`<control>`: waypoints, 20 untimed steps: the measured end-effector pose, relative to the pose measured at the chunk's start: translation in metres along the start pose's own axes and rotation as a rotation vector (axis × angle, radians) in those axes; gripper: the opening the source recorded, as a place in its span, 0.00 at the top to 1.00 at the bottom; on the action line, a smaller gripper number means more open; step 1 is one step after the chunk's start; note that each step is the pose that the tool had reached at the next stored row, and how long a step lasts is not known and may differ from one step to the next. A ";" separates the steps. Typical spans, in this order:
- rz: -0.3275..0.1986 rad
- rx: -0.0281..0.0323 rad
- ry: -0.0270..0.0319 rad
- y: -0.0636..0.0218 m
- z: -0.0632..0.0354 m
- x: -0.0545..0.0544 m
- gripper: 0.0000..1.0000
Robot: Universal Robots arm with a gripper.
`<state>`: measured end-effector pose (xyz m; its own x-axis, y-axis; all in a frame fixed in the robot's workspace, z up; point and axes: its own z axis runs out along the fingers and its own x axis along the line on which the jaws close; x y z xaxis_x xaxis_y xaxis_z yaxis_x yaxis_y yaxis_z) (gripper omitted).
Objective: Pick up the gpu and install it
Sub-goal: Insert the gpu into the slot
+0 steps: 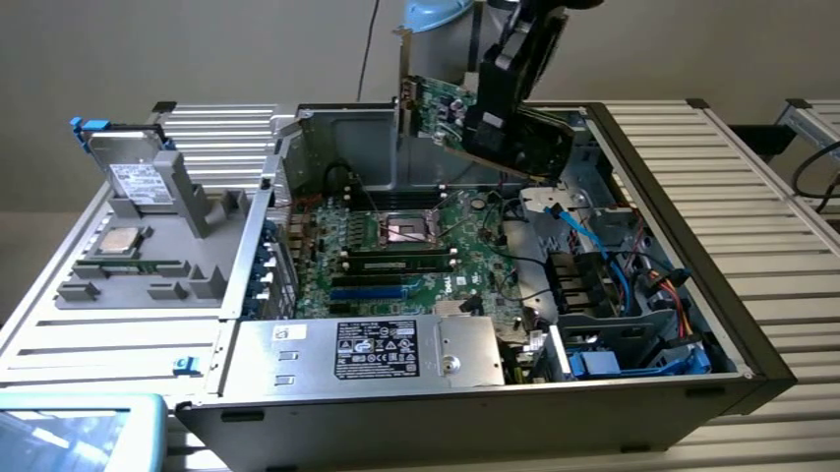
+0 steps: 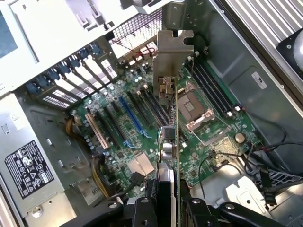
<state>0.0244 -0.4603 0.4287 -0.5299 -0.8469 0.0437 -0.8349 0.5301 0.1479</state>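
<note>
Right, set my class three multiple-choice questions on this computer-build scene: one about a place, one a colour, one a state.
1. Where is the gpu? A above the open case, in the air; B seated in its slot; C lying beside the case.
2. Its circuit board is: A red; B white; C green.
3. The gripper is: A open, empty; B shut on the gpu; C shut on a cable.
Answers: 1 A, it hangs tilted over the case; 2 C, green shows on its face; 3 B, it clamps the card's edge.
</note>
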 end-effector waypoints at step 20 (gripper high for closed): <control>-0.329 0.0643 0.0548 -0.0006 0.0042 0.000 0.71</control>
<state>0.0244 -0.4603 0.4245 -0.2233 -0.9731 0.0572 -0.9684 0.2281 0.1004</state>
